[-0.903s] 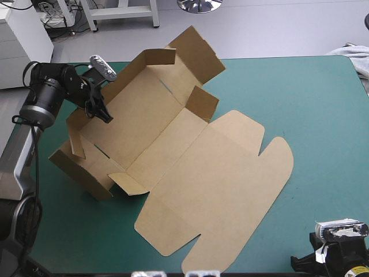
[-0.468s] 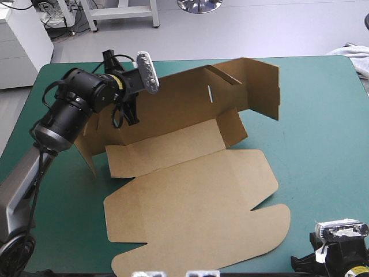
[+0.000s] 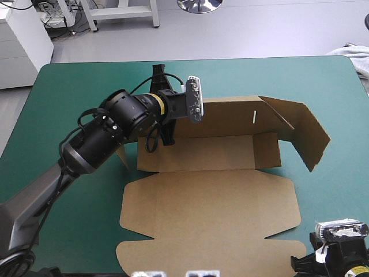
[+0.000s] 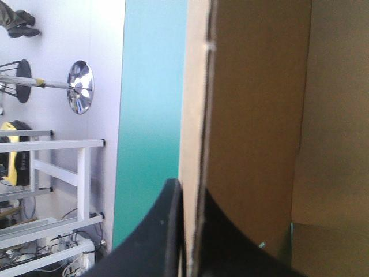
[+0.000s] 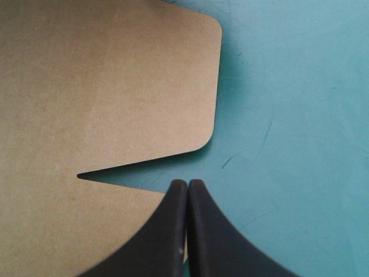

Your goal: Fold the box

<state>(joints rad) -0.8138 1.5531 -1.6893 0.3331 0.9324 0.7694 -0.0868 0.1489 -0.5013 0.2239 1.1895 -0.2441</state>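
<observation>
Plainly, the brown box of cut board lies at the middle of the teal-green covered table, lid flat toward the table's near edge, long back wall upright toward its far edge. We judge that wall stands only because the left gripper, two broad black fin-shaped fingers, is clamped on its top rim at the end nearer the table's left edge. The right gripper, pressed together on nothing, hovers at the lid's notched corner by the table's near right corner, parked clear, we think.
</observation>
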